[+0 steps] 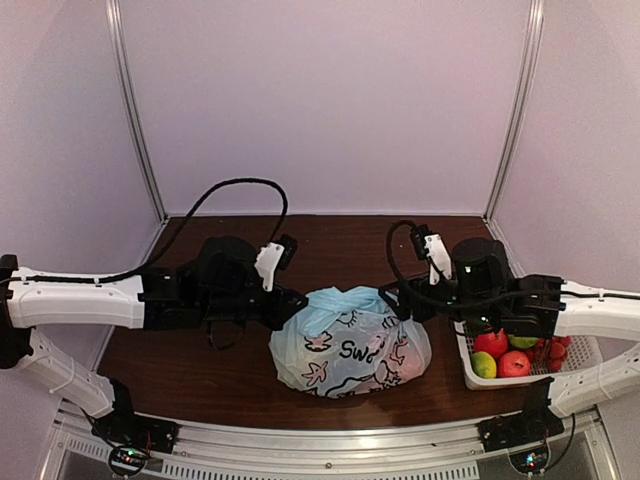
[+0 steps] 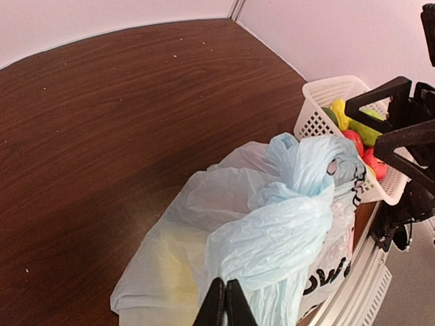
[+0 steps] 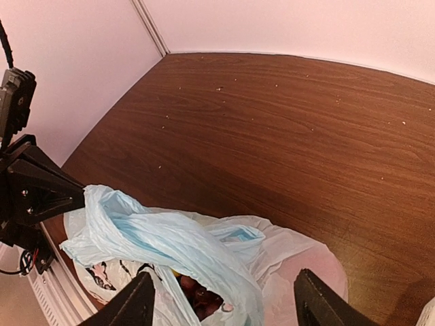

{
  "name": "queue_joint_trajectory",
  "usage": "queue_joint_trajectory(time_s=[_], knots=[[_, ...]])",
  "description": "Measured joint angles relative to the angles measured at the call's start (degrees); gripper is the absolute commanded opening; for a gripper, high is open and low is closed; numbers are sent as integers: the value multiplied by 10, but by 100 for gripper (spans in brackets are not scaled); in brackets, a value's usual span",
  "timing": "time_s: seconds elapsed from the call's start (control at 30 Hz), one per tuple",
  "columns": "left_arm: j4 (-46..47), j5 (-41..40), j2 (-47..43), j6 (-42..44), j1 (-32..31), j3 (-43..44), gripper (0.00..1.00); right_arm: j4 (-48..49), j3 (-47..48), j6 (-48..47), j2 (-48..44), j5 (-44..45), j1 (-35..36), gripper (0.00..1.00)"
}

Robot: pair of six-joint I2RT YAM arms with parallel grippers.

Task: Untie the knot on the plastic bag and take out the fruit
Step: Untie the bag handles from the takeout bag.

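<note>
Sitting near the middle of the dark wooden table [image 1: 200,370], the plastic bag [image 1: 350,345] lay between the two arms, its black lettering turned toward the near edge. The left gripper [image 2: 222,305] was clenched, its fingers pressed together on a twisted light blue ear at the bag's left side. The knot [image 2: 309,159] stood as a bunched lump on top of the bag, tied as far as could be seen. The right gripper [image 3: 228,300] hung released, its fingers [image 3: 136,305] spread wide over the bag's right side (whether they touched the plastic could not be told). Some of the fruit [image 3: 200,295], dark and rounded, showed through a gap beneath it. A white mesh basket [image 1: 590,352] holding red and green pieces [image 1: 513,363] stood just right of the bag.
</note>
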Motion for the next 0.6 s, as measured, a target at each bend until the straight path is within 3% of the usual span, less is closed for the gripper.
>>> queue_joint_trajectory(time_s=[0.3,0.6], knots=[[2,10,1,0,0,0,0,-21,71,-36,111,-87,-59,63],[2,13,6,1,0,2,0,3,71,-39,131,-195,-80,60]])
